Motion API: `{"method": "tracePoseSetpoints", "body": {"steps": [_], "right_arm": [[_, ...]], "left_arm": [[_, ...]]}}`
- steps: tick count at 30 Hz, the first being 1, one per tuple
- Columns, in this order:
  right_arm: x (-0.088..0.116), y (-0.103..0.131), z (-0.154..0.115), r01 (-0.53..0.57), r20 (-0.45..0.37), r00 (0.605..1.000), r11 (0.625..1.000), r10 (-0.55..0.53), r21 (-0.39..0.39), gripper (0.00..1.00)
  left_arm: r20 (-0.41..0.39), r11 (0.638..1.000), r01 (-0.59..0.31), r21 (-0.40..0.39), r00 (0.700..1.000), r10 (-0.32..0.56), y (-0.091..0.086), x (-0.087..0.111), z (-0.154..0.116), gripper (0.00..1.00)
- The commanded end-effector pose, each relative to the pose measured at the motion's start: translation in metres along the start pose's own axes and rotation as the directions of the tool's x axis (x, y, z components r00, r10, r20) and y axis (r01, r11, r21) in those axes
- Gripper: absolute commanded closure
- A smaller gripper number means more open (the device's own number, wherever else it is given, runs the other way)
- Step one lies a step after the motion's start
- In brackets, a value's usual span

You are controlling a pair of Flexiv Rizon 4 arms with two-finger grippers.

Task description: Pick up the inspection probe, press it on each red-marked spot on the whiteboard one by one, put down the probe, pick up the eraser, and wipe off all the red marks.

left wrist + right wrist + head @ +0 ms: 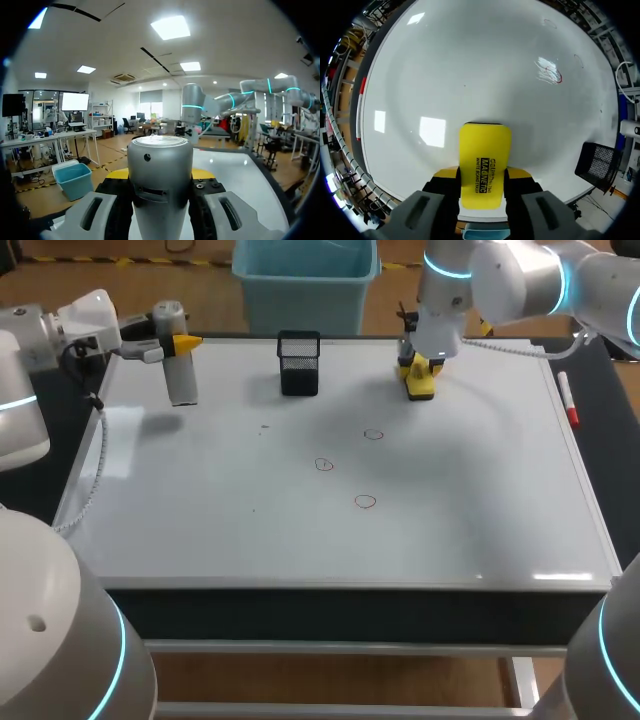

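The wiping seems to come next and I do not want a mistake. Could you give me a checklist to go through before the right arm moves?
1. Right gripper shut on the eraser: ok, one finger on each side.
2. Probe put down: not ok, the left gripper is shut on it, over the far left corner of the whiteboard.
3. Red marks left to wipe: ok, three circles near the middle.
4. Way from eraser to marks free: ok, the mesh holder stands off to the side.
5. Eraser flat on the whiteboard: cannot tell.
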State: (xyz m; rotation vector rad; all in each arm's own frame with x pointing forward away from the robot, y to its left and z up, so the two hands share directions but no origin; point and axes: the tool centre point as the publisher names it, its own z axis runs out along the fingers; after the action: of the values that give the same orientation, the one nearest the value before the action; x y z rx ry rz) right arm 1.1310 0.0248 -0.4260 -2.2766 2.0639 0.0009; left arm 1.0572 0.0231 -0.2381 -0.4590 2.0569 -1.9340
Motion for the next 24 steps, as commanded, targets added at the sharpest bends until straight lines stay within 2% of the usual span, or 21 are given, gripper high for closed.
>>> {"method": "tracePoseSetpoints", "body": {"steps": [1, 12, 18, 24], "right_arm": [[0.002, 0.001, -0.01, -0.007, -0.009, 1.0, 1.0, 0.007, 0.012, 1.0], [0.018, 0.012, -0.044, -0.107, -0.02, 0.994, 0.992, 0.109, 0.061, 1.0], [0.043, 0.033, -0.056, -0.197, -0.008, 0.98, 0.978, 0.198, 0.074, 1.0], [0.077, 0.06, -0.06, -0.295, -0.007, 0.955, 0.952, 0.297, 0.078, 1.0]], "left_arm": [[0.003, 1.0, -0.002, 0.001, 1.0, 0.002, 0.0, 0.001, 0.001, 1.0], [0.003, 1.0, -0.002, 0.001, 1.0, 0.002, 0.0, 0.001, 0.001, 1.0], [0.003, 1.0, -0.002, 0.001, 1.0, 0.002, 0.0, 0.001, 0.001, 1.0], [0.003, 1.0, -0.002, 0.001, 1.0, 0.002, 0.0, 0.001, 0.001, 1.0]]}}
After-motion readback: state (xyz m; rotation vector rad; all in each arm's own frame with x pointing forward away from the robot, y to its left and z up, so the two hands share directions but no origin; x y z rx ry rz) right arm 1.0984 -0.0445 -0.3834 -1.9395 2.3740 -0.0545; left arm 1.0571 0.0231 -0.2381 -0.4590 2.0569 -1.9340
